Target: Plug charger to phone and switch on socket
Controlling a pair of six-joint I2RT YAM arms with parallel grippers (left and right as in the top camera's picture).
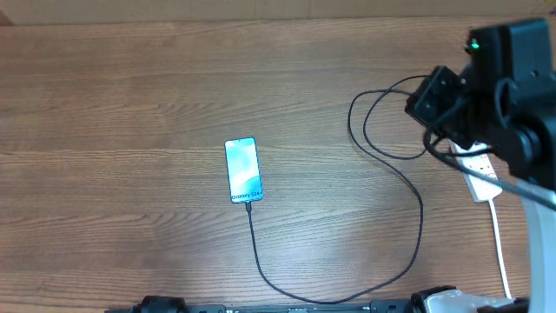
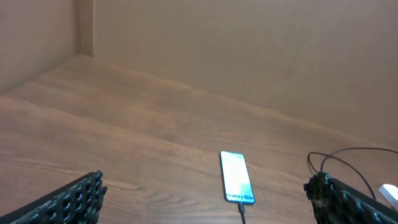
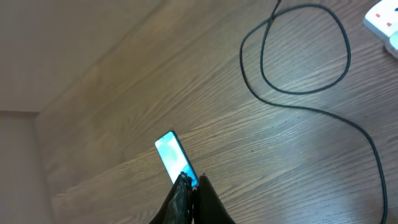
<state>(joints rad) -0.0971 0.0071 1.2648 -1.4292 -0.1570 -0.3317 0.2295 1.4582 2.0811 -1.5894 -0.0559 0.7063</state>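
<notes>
1. Table point(image 1: 130, 87): wood-grain top carrying everything
2. Charger point(image 1: 422, 213): thin black cable, looped near the socket, then sweeping round to the phone's near end, where its tip appears seated; limp and light, so best gripped just behind the tip, never mid-loop
3. Socket point(image 1: 480, 178): white strip at the table's right edge, partly under the right arm; rigid but probably light, so press straight down or it may skate
4. Phone point(image 1: 242, 169): mid-table, screen up; slim, smooth, likely to slide if nudged
5. Left gripper point(image 2: 205, 183): fingers spread wide, empty
6. Right gripper point(image 3: 189, 196): fingers pinched together, holding nothing
</notes>
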